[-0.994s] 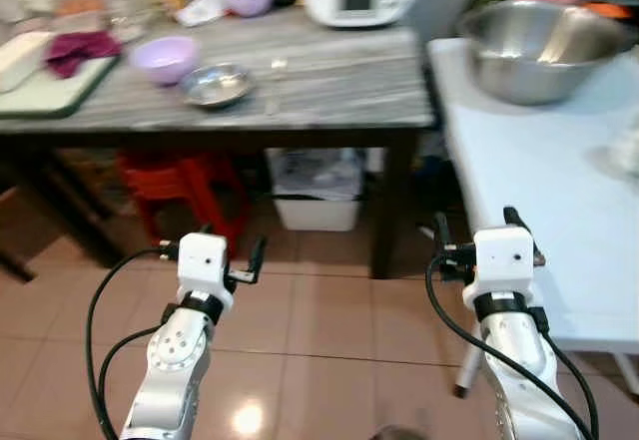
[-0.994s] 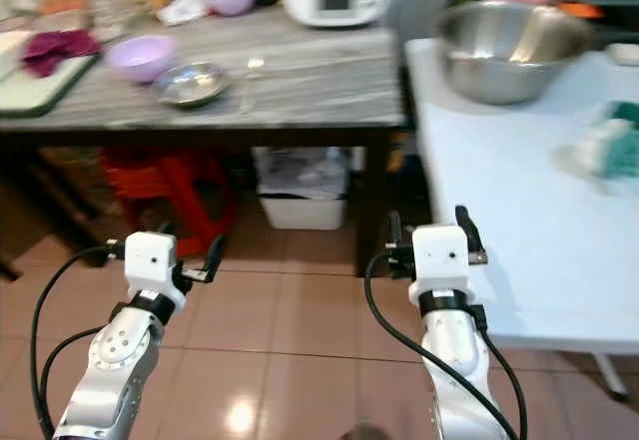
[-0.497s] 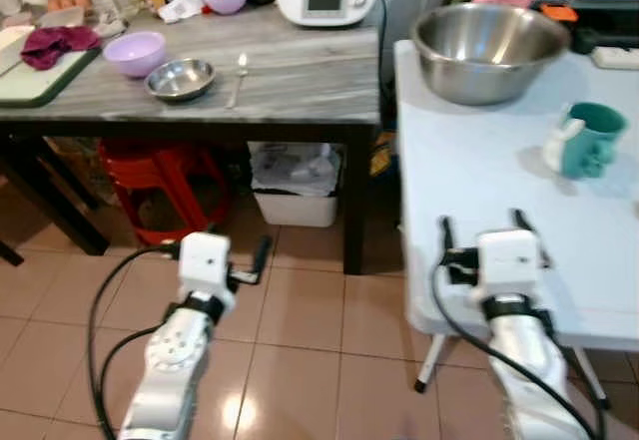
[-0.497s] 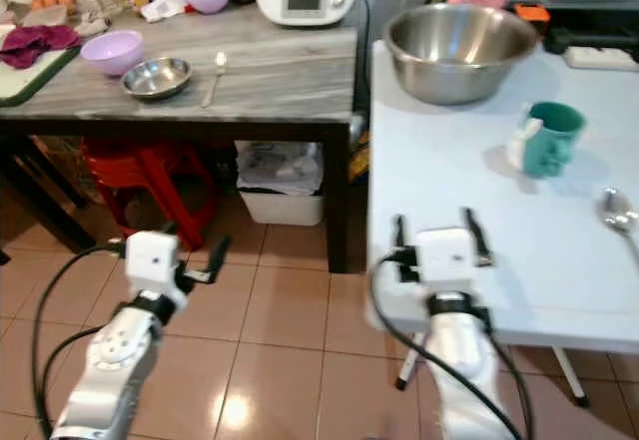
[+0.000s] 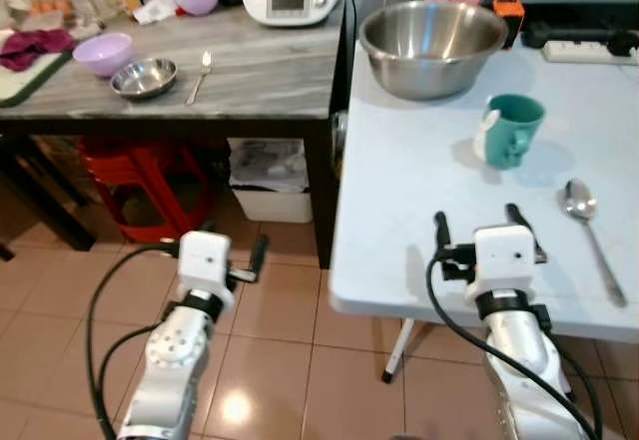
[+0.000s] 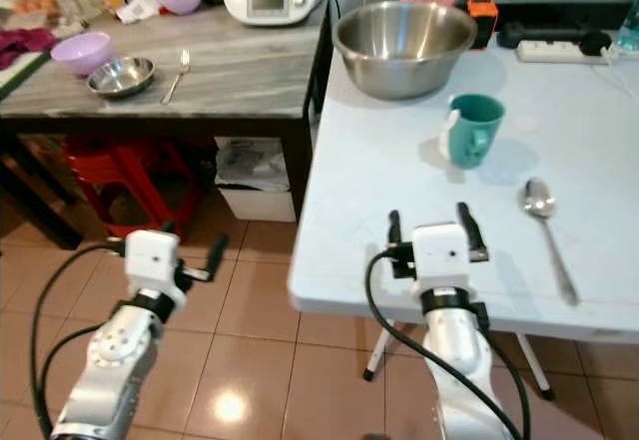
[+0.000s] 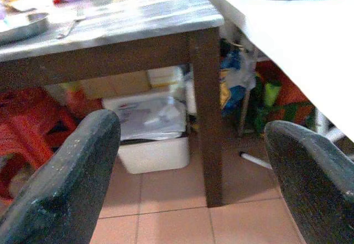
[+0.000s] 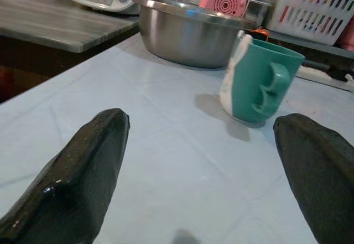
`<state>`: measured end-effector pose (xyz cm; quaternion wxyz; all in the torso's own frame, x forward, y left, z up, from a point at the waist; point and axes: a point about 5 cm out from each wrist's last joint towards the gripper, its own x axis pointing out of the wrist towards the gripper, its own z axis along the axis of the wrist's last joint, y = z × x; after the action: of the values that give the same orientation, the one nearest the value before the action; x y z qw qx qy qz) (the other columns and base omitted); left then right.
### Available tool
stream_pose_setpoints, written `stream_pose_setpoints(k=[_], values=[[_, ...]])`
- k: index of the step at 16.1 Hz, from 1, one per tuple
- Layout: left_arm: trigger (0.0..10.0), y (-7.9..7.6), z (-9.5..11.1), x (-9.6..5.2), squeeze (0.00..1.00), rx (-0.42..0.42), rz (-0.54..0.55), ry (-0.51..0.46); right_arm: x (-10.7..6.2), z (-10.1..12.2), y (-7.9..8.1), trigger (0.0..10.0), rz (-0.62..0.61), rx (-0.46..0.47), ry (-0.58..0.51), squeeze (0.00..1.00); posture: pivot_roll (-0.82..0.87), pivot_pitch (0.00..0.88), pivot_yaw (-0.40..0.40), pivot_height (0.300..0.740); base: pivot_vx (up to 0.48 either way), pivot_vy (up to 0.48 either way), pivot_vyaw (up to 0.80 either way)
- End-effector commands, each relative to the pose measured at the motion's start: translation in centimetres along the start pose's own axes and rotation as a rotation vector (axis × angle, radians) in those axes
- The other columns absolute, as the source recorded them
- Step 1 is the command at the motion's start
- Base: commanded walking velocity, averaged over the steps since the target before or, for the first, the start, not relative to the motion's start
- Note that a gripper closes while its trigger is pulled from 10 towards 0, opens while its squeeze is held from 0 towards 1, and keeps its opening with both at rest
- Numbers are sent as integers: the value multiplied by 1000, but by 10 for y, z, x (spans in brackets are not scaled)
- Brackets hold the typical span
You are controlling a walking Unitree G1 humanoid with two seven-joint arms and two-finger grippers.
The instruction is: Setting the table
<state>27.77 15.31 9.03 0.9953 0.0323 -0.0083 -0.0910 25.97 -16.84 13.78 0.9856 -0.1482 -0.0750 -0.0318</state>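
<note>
So this was a kitchen with terracotta floor tiles, a dark marble-topped side table (image 5: 260,81) and a pale blue folding table (image 5: 419,181) butted up against it. Using the blue table as the landmark: a teal mug (image 5: 511,131) stood upright near its middle, handle turned toward the robot, with something white tucked against its side, can't tell what. A big steel mixing bowl (image 5: 431,45) sat at the far end of the table beyond the mug, and a metal spoon (image 5: 587,228) lay flat near the mug on the robot's right side, bowl end pointing away.

The right gripper (image 5: 482,232) hovered over the table's near edge with both black fingers spread wide and nothing between them. The left gripper (image 5: 215,250) hung over the floor off the table's left side, also spread wide and empty.

Over on the side table were a small steel dish (image 5: 144,77), a fork (image 5: 198,75) and a lilac bowl (image 5: 103,53).

Compared with a second ago the view had swung right, so the whole spoon was now in sight and more of the blue table showed; both arms kept the same pose.
</note>
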Motion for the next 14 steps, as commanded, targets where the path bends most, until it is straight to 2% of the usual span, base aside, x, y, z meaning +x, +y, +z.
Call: stream_pose_setpoints(k=[1, 10, 14], values=[[10000, -3, -3, -1, 0, 2, -10, 13, 0, 0, -3, 10000, -19, -12, 1, 0, -149, 108, 115, 740, 0, -319, 0], [10000, -6, -4, 0, 0, 2, -16, 21, 0, -1, -1, 10000, -17, 2, 6, 0, -145, 111, 116, 740, 0, -330, 0], [10000, -7, -4, 1, 0, 0, -12, 22, 2, -1, -4, 10000, -29, 12, 12, 0, -150, 117, 113, 740, 0, -61, 0]])
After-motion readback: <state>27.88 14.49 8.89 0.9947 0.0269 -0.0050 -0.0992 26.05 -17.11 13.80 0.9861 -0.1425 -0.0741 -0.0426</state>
